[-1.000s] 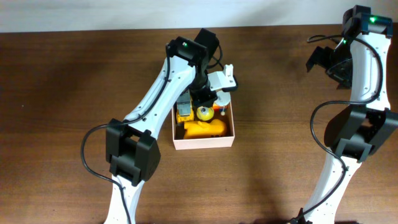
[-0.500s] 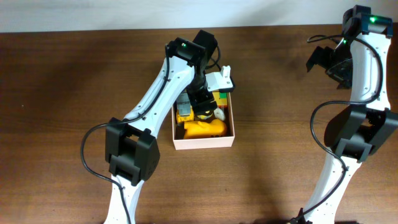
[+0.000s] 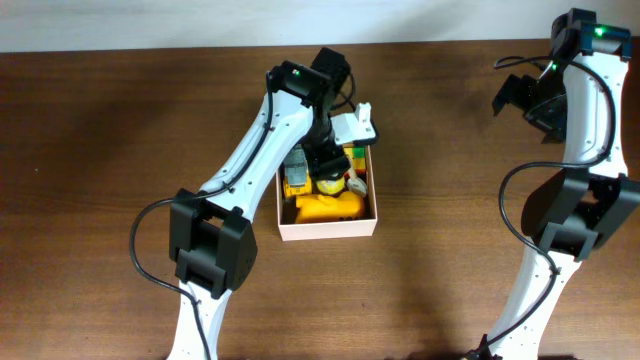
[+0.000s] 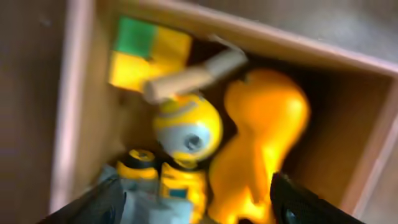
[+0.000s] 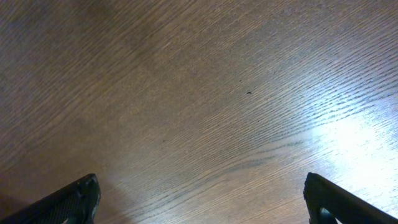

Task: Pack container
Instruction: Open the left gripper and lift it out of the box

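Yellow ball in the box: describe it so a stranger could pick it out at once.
Find the white box in the middle of the brown table, under the left arm. Inside, the ball sits beside the big orange toy, with a tan peg and a green-and-yellow block just beyond it. It alone is round and yellow, with a pale grey disc like an eye.

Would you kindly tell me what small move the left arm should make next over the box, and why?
Probably lift the left gripper straight up out of the container: its fingers are spread, gripping nothing, and the orange toy and yellow ball lie inside.
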You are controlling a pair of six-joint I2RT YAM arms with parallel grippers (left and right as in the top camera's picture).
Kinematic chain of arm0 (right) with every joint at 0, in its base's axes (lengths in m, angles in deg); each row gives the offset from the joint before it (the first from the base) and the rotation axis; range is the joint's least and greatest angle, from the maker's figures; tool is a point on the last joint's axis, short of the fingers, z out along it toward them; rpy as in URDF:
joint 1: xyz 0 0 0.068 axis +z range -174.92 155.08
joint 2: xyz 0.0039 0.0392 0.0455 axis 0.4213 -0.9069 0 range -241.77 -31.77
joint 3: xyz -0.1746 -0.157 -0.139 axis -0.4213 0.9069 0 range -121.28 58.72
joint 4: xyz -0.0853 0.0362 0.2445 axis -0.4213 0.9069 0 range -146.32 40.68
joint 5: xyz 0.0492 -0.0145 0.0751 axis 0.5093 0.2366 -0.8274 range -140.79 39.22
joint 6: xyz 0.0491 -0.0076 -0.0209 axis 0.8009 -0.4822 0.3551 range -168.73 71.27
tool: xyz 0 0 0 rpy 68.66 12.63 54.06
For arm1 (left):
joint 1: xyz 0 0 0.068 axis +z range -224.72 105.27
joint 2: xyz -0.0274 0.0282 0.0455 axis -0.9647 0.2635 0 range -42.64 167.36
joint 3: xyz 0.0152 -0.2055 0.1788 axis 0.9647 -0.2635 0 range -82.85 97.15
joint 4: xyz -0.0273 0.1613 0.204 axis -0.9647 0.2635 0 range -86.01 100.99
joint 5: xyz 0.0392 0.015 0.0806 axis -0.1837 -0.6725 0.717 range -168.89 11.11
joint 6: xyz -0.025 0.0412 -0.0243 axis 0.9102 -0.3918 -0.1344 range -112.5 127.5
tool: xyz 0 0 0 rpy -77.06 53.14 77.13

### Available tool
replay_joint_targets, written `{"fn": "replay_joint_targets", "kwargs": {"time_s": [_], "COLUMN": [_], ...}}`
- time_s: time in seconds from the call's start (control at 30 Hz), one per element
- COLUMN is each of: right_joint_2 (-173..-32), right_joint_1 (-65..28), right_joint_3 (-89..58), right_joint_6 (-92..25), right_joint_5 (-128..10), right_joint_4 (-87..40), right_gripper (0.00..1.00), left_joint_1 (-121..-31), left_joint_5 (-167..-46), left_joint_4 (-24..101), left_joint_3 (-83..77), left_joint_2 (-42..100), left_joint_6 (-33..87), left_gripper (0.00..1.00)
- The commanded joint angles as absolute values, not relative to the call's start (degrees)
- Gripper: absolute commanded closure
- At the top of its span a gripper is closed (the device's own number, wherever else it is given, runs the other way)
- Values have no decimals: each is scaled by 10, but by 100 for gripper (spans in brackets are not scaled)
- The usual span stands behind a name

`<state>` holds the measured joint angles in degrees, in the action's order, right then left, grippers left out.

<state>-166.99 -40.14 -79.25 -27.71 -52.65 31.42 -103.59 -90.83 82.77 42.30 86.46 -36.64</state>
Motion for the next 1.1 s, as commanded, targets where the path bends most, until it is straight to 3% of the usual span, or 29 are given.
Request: {"fn": "replay_joint_targets", "kwargs": {"time_s": [0.0,0.27,0.33,0.4,0.57,0.73,0.97,1.03,1.07], "right_joint_2": [-1672,-1672,-1672,-1672,-1672,-1672,-1672,-1672,-1672], "right_joint_1": [-399,-399,-399,-399,-399,-399,-399,-399,-399], "right_joint_3": [-792,-792,-792,-792,-792,-792,-792,-792,-792], "right_joint_6": [-272,-272,-272,-272,-272,-272,-272,-272,-272], "right_joint_5": [-530,-530,-530,-530,-530,-530,-530,-530,-530], "right_joint_4": [312,312,312,312,312,312,312,312,312], "right_gripper": [1,1,1,1,1,1,1,1,1], "left_joint_1": [-1036,-1039,-1039,-1040,-1040,-1038,-1001,-982,-971], "left_joint_5": [-920,-930,-930,-930,-929,-864,-710,-694,-687], "left_joint_4": [778,727,720,713,692,694,705,708,709], "left_joint_3": [421,415,407,396,359,363,365,365,365], "left_joint_2": [849,850,849,850,850,841,778,759,750], "left_joint_6": [-305,-280,-280,-280,-280,-167,60,71,71], "left_gripper": [24,23,27,36,37,36,22,13,1]}}
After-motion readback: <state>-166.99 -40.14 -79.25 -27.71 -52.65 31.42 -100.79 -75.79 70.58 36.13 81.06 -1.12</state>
